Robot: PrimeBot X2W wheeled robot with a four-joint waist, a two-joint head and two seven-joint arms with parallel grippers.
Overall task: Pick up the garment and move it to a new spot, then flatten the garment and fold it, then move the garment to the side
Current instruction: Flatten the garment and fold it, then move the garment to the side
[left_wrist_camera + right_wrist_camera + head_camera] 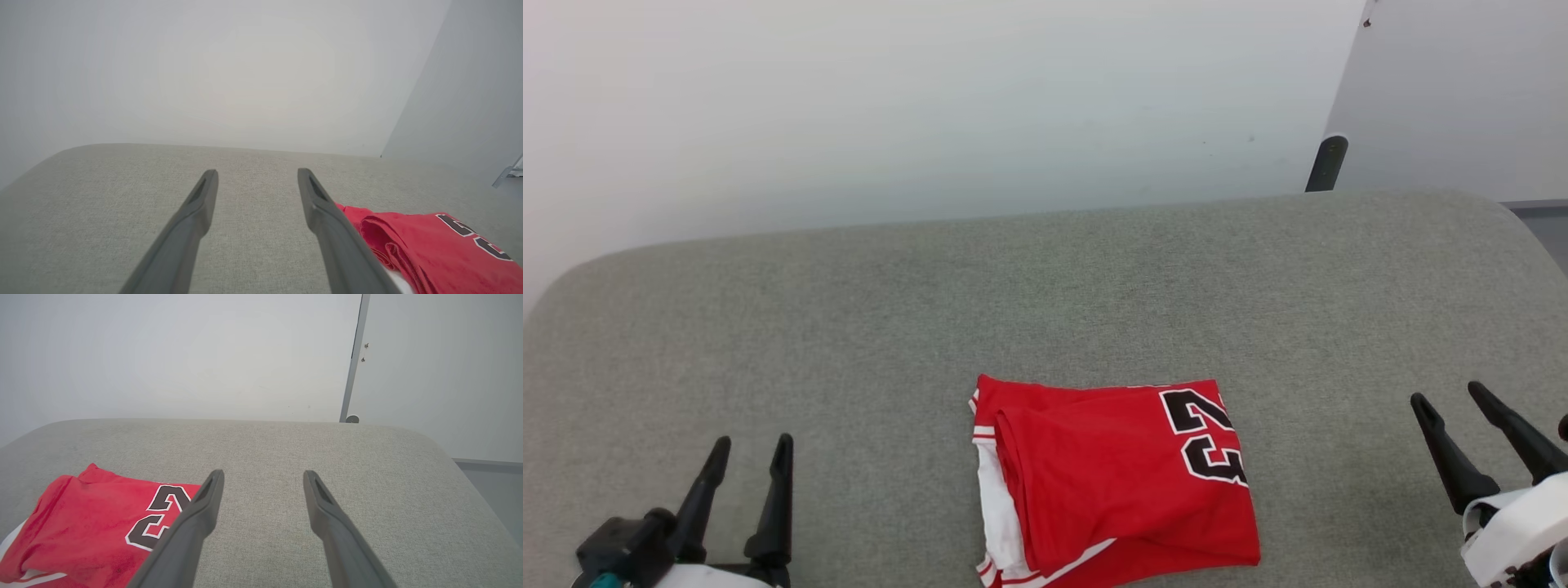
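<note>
The garment (1111, 482) lies layered at the near edge of the tabletop (849, 327), between left jaws and right jaws, both wide open, empty. Pinching only 1 layer may pull it apart.

Matt cloth garment (1111, 482), woven-textured table (849, 327)
</note>
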